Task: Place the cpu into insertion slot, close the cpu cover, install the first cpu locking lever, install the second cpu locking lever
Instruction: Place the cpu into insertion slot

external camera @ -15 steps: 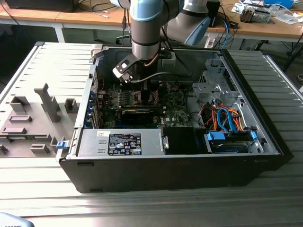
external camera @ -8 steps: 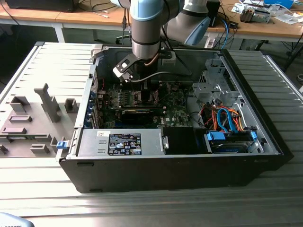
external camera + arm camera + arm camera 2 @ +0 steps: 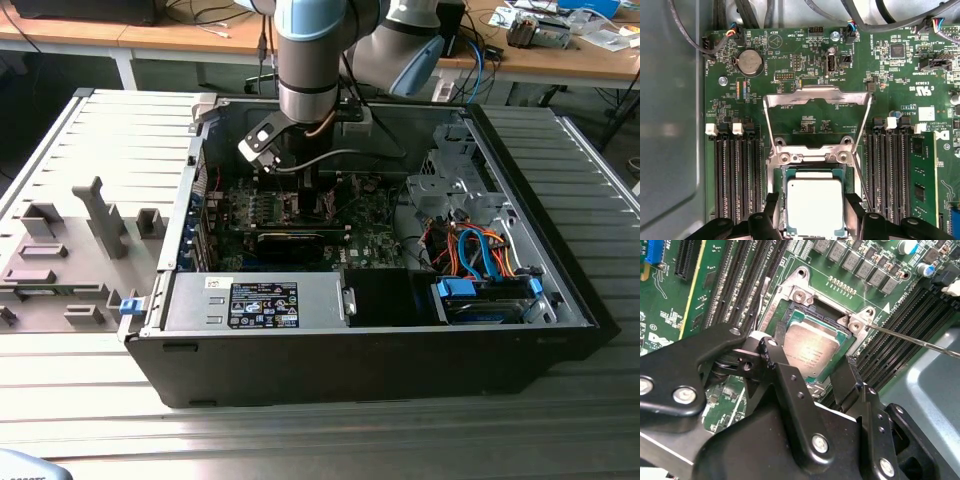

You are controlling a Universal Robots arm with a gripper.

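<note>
Gripper (image 3: 814, 207), one, with two black jaws: in both wrist views they flank the single cpu (image 3: 815, 200), one at each side edge (clamped on it or merely beside it, I cannot tell). Cpu sits flat in the one insertion slot (image 3: 774, 172); first wrist view adds one cpu cover (image 3: 817, 92) swung up open, exterior view the arm (image 3: 305, 60) reaching into one computer case (image 3: 350, 370).

Robotics laboratory or test workshop for computer assembly.

An open computer case (image 3: 380, 365) lies on a slatted metal table (image 3: 300, 440), its motherboard (image 3: 805, 65) and cpu (image 3: 815, 207) exposed. A robot arm (image 3: 310, 70) reaches into the case. Beside the case sits a grey panel (image 3: 120, 140) carrying fixture blocks. Behind the case stand wooden benches (image 3: 180, 35) strewn with cables and parts.
</note>
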